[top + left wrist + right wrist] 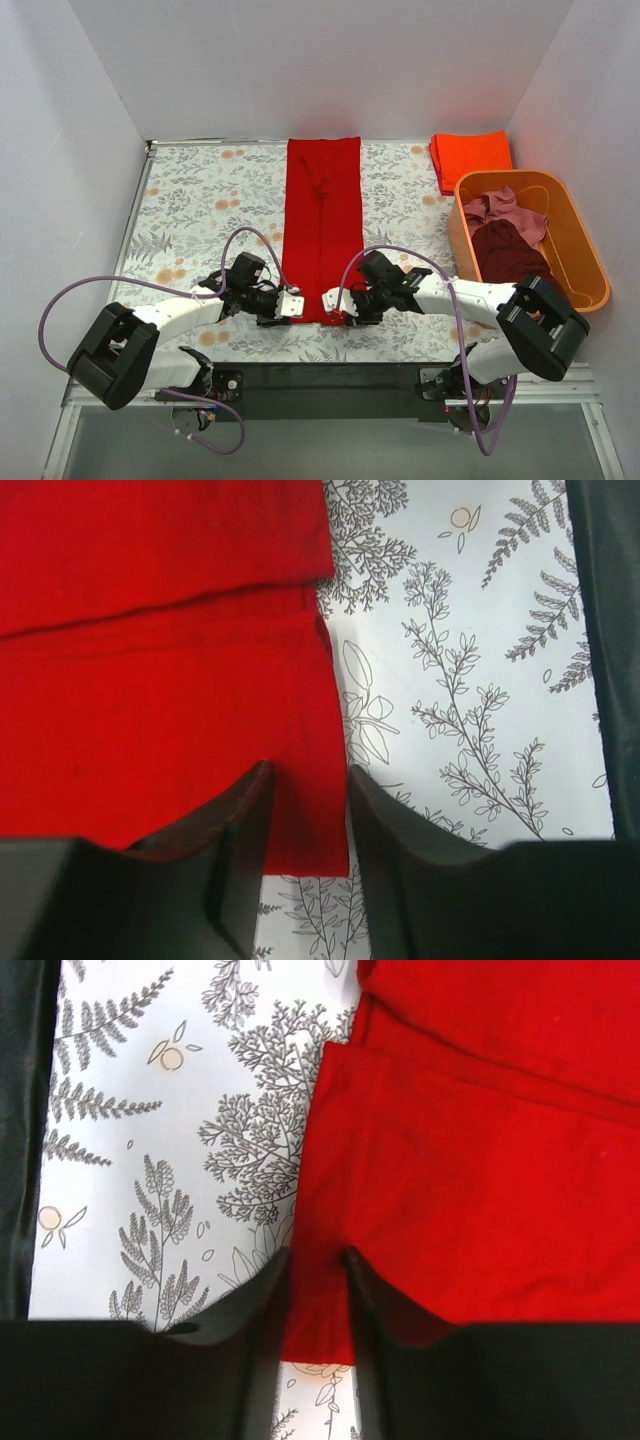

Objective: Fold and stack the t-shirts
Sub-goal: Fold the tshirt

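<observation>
A bright red t-shirt (322,225), folded into a long narrow strip, lies down the middle of the table. My left gripper (290,305) is at its near left corner. In the left wrist view the jaws (310,772) stand narrowly apart, straddling the corner of the flat cloth (160,710). My right gripper (338,300) is at the near right corner. Its jaws (317,1255) also stand narrowly apart, with the cloth's (480,1180) edge between them. A folded orange-red t-shirt (470,155) lies at the back right.
An orange plastic tub (585,250) at the right holds a maroon shirt (510,255) and a dusty pink shirt (505,208). The floral tablecloth (200,200) covers the table. White walls stand on three sides. A black strip (330,375) runs along the near edge.
</observation>
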You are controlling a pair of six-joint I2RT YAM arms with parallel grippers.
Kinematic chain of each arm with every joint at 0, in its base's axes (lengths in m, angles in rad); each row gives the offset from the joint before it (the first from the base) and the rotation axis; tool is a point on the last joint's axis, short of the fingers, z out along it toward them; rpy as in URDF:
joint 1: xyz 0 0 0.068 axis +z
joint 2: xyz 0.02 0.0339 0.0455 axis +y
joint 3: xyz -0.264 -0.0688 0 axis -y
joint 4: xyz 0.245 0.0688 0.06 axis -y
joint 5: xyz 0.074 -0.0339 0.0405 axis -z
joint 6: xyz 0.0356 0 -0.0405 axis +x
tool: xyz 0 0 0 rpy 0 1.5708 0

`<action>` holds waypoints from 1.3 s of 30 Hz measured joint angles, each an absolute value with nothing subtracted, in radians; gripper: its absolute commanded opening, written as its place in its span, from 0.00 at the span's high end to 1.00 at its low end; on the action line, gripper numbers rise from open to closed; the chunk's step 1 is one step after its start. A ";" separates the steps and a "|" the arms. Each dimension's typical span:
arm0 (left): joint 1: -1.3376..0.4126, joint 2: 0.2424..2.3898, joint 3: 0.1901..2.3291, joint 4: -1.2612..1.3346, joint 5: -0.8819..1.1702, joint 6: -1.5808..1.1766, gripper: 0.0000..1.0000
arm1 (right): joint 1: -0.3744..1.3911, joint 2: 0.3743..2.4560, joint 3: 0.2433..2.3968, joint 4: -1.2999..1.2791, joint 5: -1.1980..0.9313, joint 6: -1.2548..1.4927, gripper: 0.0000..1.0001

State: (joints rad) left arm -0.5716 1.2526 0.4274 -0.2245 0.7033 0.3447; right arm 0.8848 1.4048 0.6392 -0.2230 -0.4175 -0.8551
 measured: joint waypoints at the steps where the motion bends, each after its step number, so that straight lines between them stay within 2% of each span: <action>1: -0.572 1.260 0.430 -0.225 0.708 0.352 0.74 | 0.886 1.405 0.637 -0.217 -0.417 -0.852 0.73; 2: -0.572 1.267 0.434 -0.227 0.712 0.357 0.79 | 0.888 1.405 0.633 -0.207 -0.413 -0.847 0.79; 3: -0.572 1.272 0.437 -0.227 0.715 0.362 0.83 | 0.891 1.405 0.630 -0.198 -0.408 -0.843 0.91; 4: -0.573 1.277 0.440 -0.229 0.716 0.369 0.90 | 0.896 1.405 0.628 -0.187 -0.394 -0.840 0.96; 5: -0.575 1.277 0.441 -0.231 0.715 0.374 0.92 | 0.901 1.405 0.627 -0.176 -0.383 -0.834 0.99; 8: -0.591 1.266 0.441 -0.236 0.703 0.402 1.00 | 0.928 1.400 0.624 -0.162 -0.341 -0.815 0.99; 18: -0.720 1.051 0.462 -0.484 0.699 0.416 1.00 | 1.082 1.249 0.590 -0.281 -0.301 -0.700 0.99; 22: -0.657 1.058 0.546 -0.566 0.714 0.450 1.00 | 1.023 1.211 0.637 -0.341 -0.319 -0.696 0.99; 28: -0.422 1.292 0.790 -0.607 0.773 0.538 1.00 | 0.865 1.285 0.764 -0.367 -0.348 -0.814 0.99; 39: -0.309 1.669 1.074 -0.517 0.796 0.620 1.00 | 0.610 1.665 1.137 -0.394 -0.385 -1.069 0.99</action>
